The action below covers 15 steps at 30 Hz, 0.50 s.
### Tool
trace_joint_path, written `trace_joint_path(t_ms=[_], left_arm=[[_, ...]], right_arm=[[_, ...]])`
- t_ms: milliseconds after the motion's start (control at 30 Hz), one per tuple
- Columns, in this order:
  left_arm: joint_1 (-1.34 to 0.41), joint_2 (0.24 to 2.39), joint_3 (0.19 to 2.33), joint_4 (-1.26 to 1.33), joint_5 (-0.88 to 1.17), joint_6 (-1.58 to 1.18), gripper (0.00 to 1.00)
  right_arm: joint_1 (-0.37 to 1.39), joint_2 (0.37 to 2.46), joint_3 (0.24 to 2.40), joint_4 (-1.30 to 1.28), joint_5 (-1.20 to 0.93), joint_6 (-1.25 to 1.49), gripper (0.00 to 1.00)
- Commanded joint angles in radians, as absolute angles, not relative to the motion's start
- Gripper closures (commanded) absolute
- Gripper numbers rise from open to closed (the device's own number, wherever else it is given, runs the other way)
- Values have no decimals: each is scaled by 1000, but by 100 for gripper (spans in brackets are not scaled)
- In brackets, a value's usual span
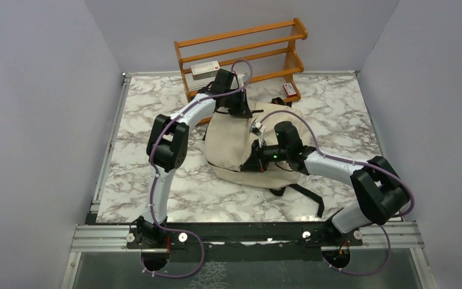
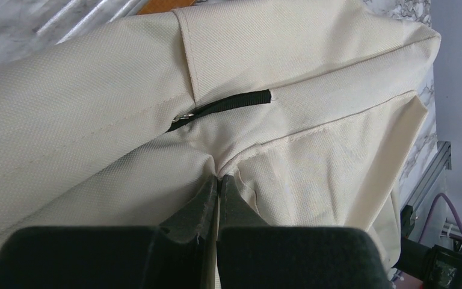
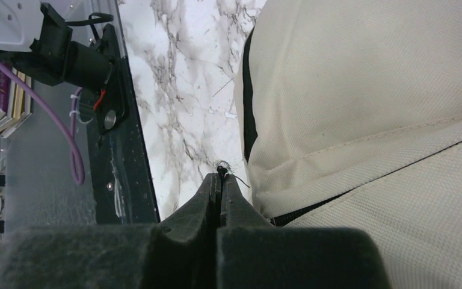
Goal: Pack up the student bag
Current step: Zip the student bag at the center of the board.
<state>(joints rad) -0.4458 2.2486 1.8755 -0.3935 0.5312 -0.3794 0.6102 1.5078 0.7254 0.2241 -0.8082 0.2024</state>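
The student bag (image 1: 231, 144) is a large beige backpack lying in the middle of the marble table. My left gripper (image 1: 239, 109) is at the bag's far top edge. In the left wrist view it (image 2: 218, 178) is shut on a pinched fold of the bag's fabric (image 2: 313, 150), just below a short black zipper end (image 2: 228, 105). My right gripper (image 1: 257, 158) is at the middle of the bag's near side. In the right wrist view it (image 3: 221, 173) is shut on some frayed black thread (image 3: 222, 168), beside the bag's black zipper line (image 3: 313, 205).
A wooden rack (image 1: 240, 45) stands at the back, with a flat box (image 1: 205, 68) on a shelf and a small red-and-white box (image 1: 289, 90) at its right foot. The bag's black strap (image 1: 308, 195) trails toward the right arm's base. Grey walls close in both sides.
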Motion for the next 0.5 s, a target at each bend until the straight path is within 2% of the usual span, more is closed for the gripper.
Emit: trace_joint_path(t_ms=[0, 167, 267, 367, 467], left_arm=[[-396, 2263, 1926, -269, 451, -330, 100], [-394, 2190, 1864, -175, 543, -344, 99], [-394, 2137, 1841, -141, 595, -347, 86], [-393, 2072, 1795, -94, 631, -357, 68], [-385, 1997, 1743, -71, 633, -357, 63]], right_arm=[[655, 1441, 695, 111, -808, 241, 96], [655, 1329, 745, 91, -552, 258, 77], [655, 1293, 809, 66, -456, 248, 64], [655, 1269, 869, 33, -352, 246, 59], [655, 1242, 897, 9, -216, 259, 58]])
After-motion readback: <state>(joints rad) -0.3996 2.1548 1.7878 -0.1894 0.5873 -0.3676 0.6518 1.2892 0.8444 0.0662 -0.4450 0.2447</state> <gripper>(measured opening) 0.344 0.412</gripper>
